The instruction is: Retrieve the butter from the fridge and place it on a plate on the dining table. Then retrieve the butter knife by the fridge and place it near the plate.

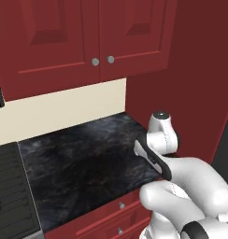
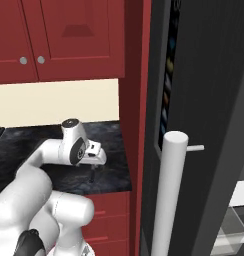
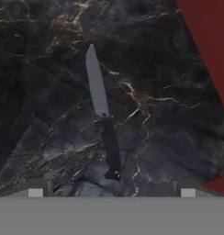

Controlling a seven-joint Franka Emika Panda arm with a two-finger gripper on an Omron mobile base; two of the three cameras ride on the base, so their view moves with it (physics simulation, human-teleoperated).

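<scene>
The slim dark grey butter knife (image 3: 103, 120) lies flat on the black marble surface (image 1: 78, 163), w/ its pale blade pointing away from the robot's hand (image 3: 111, 192) & its dark handle nearest it. The hand hangs just above the knife, spread wide, holding nothing. The tall dark grey fridge (image 2: 209, 100) stands right beside, past a red wall panel (image 2: 136, 100).

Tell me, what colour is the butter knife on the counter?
The butter knife has a grey blade and a darker, near-black handle; the hand view shows it best.
</scene>
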